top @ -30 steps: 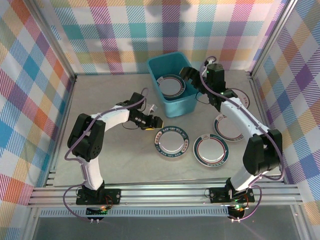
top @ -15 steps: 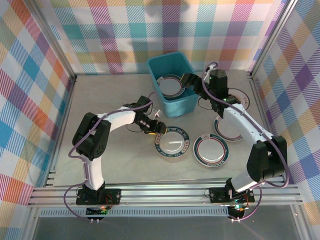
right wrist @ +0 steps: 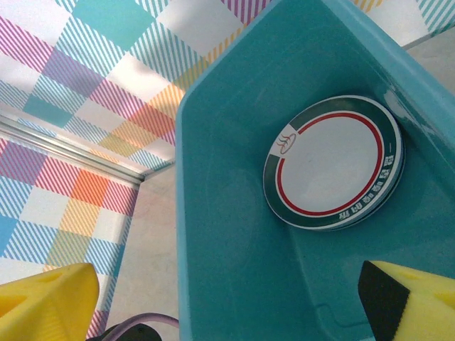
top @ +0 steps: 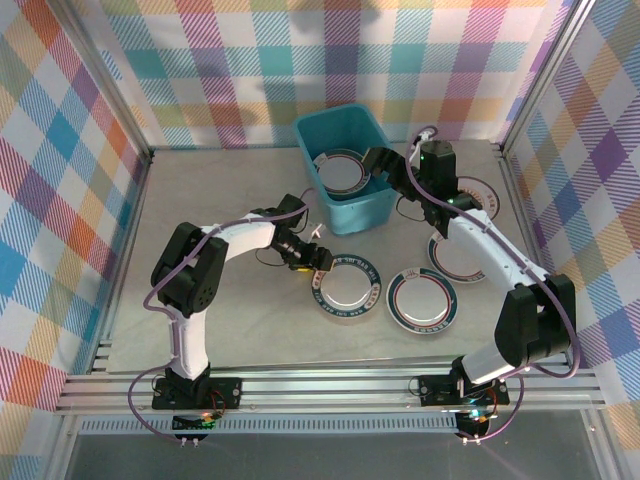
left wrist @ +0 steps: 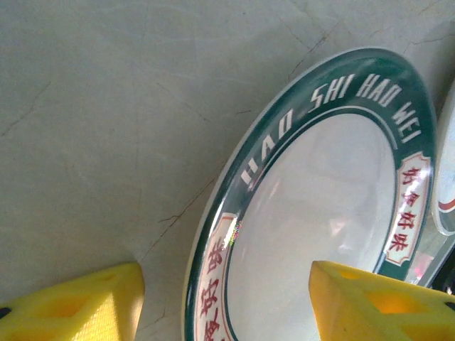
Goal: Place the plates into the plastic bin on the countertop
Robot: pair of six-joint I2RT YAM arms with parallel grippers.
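Note:
A white plate with a dark green lettered rim (top: 347,290) (left wrist: 320,199) lies on the pale countertop (top: 230,200). My left gripper (top: 318,262) (left wrist: 227,305) is open and low at this plate's left edge, one yellow finger (left wrist: 78,305) over bare counter, the other (left wrist: 384,302) over the plate's white centre. The teal plastic bin (top: 345,130) (right wrist: 234,234) holds a stack of plates, the top one green-rimmed with a red ring (top: 342,172) (right wrist: 330,163). My right gripper (top: 378,163) (right wrist: 227,298) hovers open above the bin's right side, nothing between its fingers.
Three more plates lie on the counter to the right: one with a teal and red rim (top: 422,300), one under the right forearm (top: 458,255), one by the right wall (top: 480,190). Aluminium rails and plaid walls (top: 70,180) frame the counter.
My left gripper has moved down until its fingers straddle the lettered plate's edge. The right gripper has drifted slightly towards the bin's right rim, still open.

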